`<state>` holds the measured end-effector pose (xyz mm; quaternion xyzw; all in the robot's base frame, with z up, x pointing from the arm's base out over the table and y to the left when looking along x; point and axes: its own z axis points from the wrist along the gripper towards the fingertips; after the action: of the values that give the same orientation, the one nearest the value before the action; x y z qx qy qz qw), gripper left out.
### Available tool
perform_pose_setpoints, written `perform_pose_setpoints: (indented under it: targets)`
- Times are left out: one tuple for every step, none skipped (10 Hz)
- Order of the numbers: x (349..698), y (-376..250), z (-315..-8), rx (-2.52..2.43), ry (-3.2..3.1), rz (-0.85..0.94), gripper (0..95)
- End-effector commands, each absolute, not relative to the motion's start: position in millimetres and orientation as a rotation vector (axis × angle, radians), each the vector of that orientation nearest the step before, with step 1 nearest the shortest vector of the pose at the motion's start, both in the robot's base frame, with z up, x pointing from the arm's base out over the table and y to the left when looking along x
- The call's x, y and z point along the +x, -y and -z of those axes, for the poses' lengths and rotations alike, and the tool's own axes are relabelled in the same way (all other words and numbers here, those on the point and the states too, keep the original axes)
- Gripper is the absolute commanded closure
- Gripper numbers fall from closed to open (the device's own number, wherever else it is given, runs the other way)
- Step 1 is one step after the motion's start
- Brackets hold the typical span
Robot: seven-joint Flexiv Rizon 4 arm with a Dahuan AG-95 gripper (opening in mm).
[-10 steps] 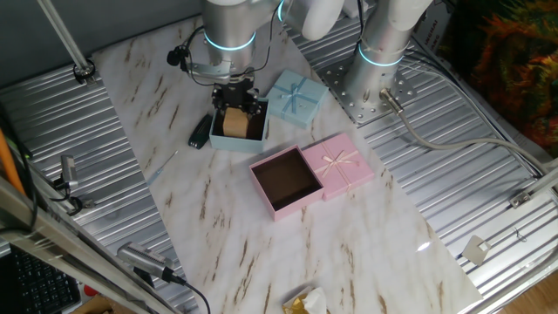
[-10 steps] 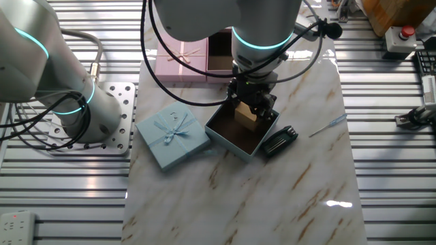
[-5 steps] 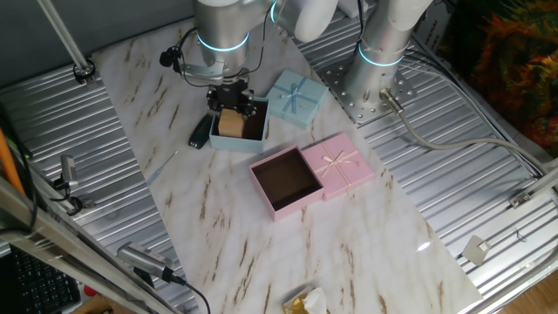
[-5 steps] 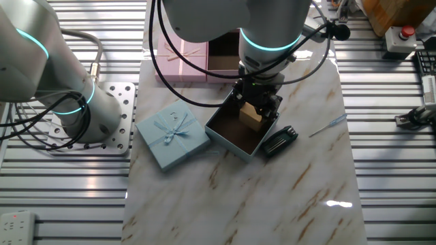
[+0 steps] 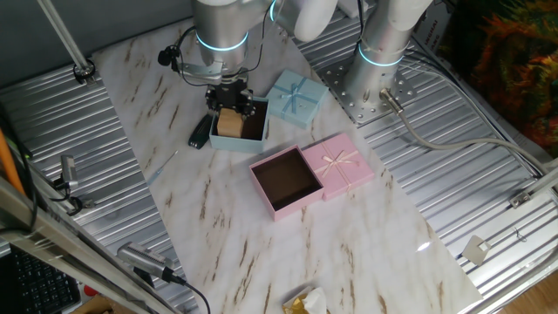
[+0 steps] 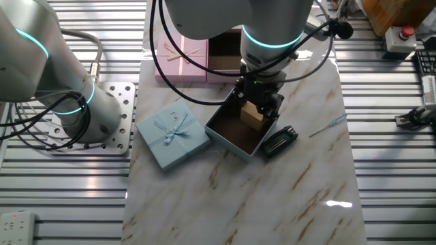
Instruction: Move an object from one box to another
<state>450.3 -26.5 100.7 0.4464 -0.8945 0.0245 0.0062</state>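
1. Now the small tan wooden cube (image 5: 230,123) (image 6: 252,114) sits inside the square light blue box tray with a dark brown interior (image 5: 253,133) (image 6: 231,135), at its far-left corner in the first fixed view.
2. Directly over the cube hangs the black two-finger gripper (image 5: 230,98) (image 6: 259,97), its fingers flanking the cube; whether they clamp it or stand slightly apart from it cannot be told.
3. Nearer, the square pink box tray with a dark brown interior (image 5: 262,191) holds nothing, and its pink lid with a cream ribbon bow (image 5: 340,164) lies touching its right side.
4. Right of the blue tray lies its light blue lid with a ribbon bow (image 5: 295,97) (image 6: 172,134).
5. Left of the blue tray, just beside it, lies a flat black item (image 5: 200,132) (image 6: 280,141) on the marble-patterned tabletop (image 5: 349,235).
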Motion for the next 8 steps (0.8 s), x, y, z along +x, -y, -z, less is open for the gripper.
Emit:
perform_pose_setpoints:
  targets:
    - [450.6, 26.5, -101.4, 1.393, 2.8, -0.075, 95.0]
    - [450.6, 26.5, -101.5, 1.39, 2.801, -0.076, 95.0]
    - [450.6, 26.6, -101.6, 1.387, 2.802, -0.077, 95.0]
    - [450.7, 26.6, -101.7, 1.382, 2.805, -0.074, 95.0]
    - [450.9, 26.4, -101.9, 1.379, 2.807, -0.074, 95.0]
    - [451.0, 26.4, -101.9, 1.379, 2.806, -0.075, 95.0]
    - [451.0, 26.4, -101.9, 1.38, 2.806, -0.071, 95.0]
    - [450.9, 26.7, -102.0, 1.382, 2.807, -0.066, 95.0]
